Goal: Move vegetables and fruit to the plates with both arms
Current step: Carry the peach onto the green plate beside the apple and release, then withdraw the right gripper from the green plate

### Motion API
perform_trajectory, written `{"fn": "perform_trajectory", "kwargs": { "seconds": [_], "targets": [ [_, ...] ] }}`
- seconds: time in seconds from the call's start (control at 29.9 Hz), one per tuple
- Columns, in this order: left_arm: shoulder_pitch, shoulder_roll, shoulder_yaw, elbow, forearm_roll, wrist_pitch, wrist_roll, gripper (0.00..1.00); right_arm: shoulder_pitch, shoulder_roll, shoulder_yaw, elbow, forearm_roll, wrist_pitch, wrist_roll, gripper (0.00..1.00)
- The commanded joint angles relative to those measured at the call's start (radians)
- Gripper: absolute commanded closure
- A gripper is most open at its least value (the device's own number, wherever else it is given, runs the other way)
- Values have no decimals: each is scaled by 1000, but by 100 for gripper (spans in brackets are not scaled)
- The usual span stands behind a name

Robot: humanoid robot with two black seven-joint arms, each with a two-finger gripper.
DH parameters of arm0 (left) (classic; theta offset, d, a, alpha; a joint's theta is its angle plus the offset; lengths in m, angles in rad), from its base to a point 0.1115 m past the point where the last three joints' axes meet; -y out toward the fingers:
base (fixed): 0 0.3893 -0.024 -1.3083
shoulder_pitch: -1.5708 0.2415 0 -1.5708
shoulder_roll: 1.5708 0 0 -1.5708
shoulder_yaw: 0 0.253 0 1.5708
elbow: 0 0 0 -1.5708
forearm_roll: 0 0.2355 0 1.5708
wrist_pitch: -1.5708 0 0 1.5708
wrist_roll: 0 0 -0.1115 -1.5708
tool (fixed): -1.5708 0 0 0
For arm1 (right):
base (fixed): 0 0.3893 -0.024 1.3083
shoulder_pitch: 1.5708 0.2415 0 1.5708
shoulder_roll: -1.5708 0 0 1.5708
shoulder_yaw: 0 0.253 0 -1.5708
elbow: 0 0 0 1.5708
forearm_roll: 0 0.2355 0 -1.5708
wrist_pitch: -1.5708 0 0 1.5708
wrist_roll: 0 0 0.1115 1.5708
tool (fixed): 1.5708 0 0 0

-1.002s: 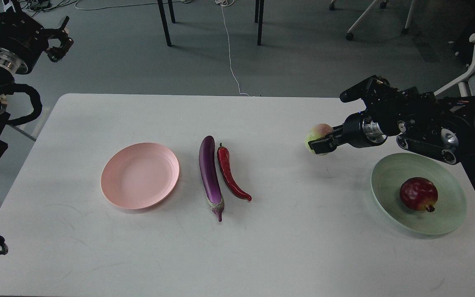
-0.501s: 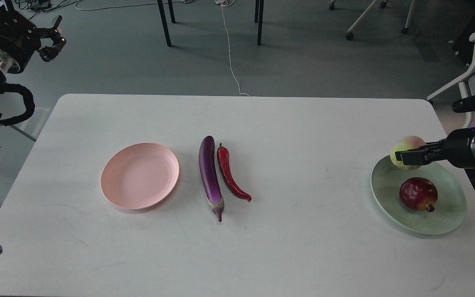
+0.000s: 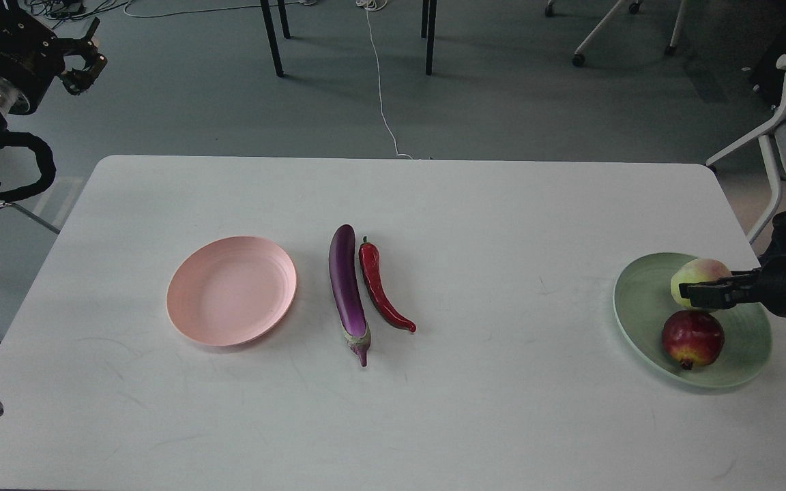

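Eggplant (image 3: 348, 292) lies lengthwise, stem toward me; right hand (image 3: 696, 294) clamps green fruit (image 3: 695, 276); left hand (image 3: 82, 58) unclear.

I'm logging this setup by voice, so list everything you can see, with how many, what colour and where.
Table: one, white, fills the foreground.
Pink plate: one, left of centre, holds nothing.
Eggplant: one, purple, table centre.
Chili pepper: one, red, right beside the eggplant.
Green plate: one, right edge.
Pale green fruit: one, over the green plate's far side.
Dark red fruit: one, on the green plate.
Chair: one, white, far right.
Left gripper: black, raised, top left.
Right gripper: black, gripping the pale green fruit.
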State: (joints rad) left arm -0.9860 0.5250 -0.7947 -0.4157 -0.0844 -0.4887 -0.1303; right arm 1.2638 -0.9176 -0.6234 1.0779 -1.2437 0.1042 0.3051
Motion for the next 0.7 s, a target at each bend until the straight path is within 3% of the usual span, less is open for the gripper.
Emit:
{"fn": "perform_trajectory", "kwargs": {
  "seconds": [0.0, 0.2, 0.4, 0.67],
  "targets": [
    [0, -8, 0, 0, 2, 0, 0, 1, -10, 0, 7, -3, 1, -1, 0, 11],
    [0, -7, 2, -14, 3, 0, 1, 1, -15, -1, 37, -9, 6, 0, 3, 4],
    [0, 0, 0, -14, 3, 0, 3, 1, -17, -3, 59, -4, 9, -3, 3, 3],
    [7, 15, 55, -79, 76, 0, 8, 1, -35, 5, 321, -42, 35, 25, 0, 2]
  ]
}}
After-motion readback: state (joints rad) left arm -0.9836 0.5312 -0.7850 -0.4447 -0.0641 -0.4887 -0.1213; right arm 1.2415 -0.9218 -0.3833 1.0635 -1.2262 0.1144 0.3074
